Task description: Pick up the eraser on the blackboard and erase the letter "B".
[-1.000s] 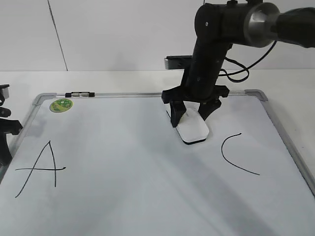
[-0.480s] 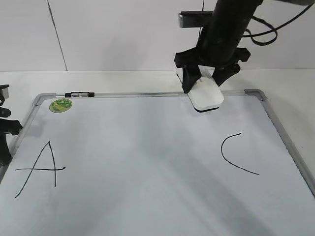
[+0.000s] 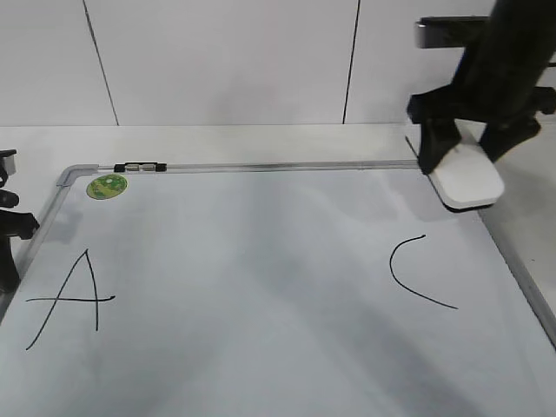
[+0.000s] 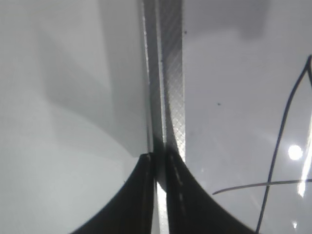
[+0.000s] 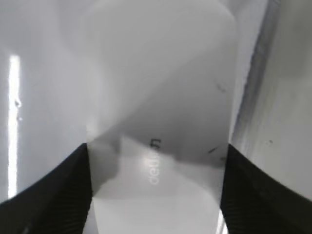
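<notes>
My right gripper (image 3: 466, 161) is shut on the white eraser (image 3: 467, 178) and holds it in the air over the top right corner of the blackboard (image 3: 261, 261). In the right wrist view the eraser (image 5: 161, 97) fills the space between the two black fingers (image 5: 53, 195), with the board's grey frame (image 5: 258, 73) to its right. No letter "B" shows; the board between the black "A" (image 3: 74, 300) and the "C" (image 3: 413, 269) is blank white. My left gripper (image 3: 9, 226) is shut and empty at the board's left edge, over the frame (image 4: 170, 73).
A round green sticker (image 3: 108, 185) and a black-and-silver marker pen (image 3: 139, 166) lie at the board's top left. Strokes of the "A" (image 4: 278, 161) show in the left wrist view. A white wall stands behind the table.
My right gripper lifted the eraser off the middle of the board and carried it up and to the right, to the top right corner. The left arm has not moved.
</notes>
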